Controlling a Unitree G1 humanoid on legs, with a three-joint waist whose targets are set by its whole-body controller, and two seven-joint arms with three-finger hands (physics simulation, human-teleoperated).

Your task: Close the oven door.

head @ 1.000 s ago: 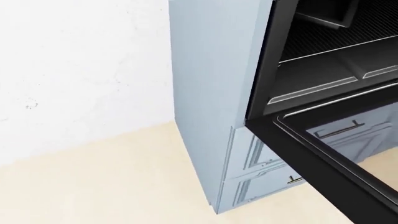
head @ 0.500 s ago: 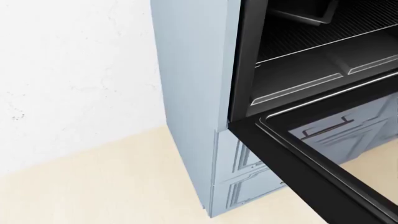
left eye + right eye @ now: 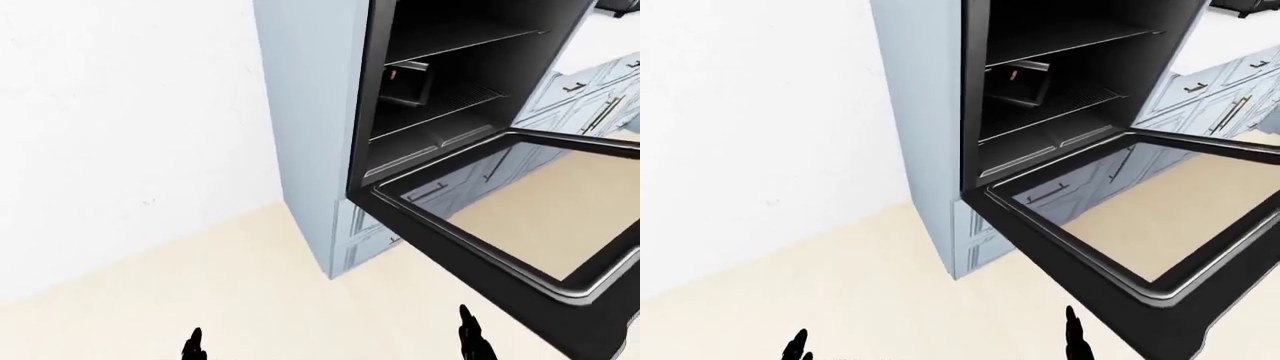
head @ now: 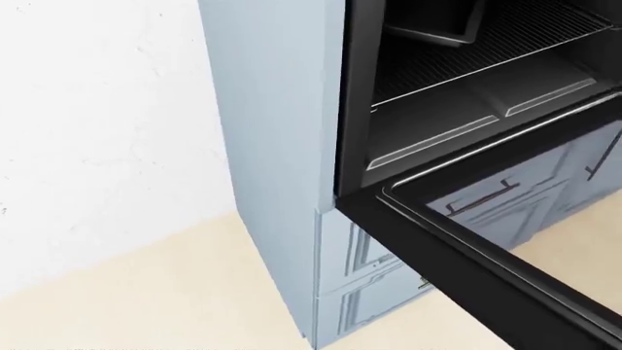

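Note:
A black wall oven [image 3: 450,82] sits in a tall pale-blue cabinet [image 3: 310,112]. Its door [image 3: 480,240] hangs open, slanting upward away from the oven, with a glass pane through which the floor shows. Wire racks [image 4: 486,51] and a dark pan [image 3: 1015,84] lie inside the cavity. Only the black fingertips of my left hand [image 3: 193,346] and right hand [image 3: 472,341] peek in at the bottom edge of the eye views, below and left of the door. Neither hand touches the door. The head view shows no hand.
A white wall [image 3: 120,135] fills the left of each view, above a beige floor [image 3: 200,292]. Pale-blue drawers [image 4: 364,292] sit under the oven. More blue cabinets with bar handles [image 3: 600,97] stand at the right.
The whole head view has shifted: the cabinet and oven slid left and sit larger, so the camera moved rightward and closer. The door stays open as before.

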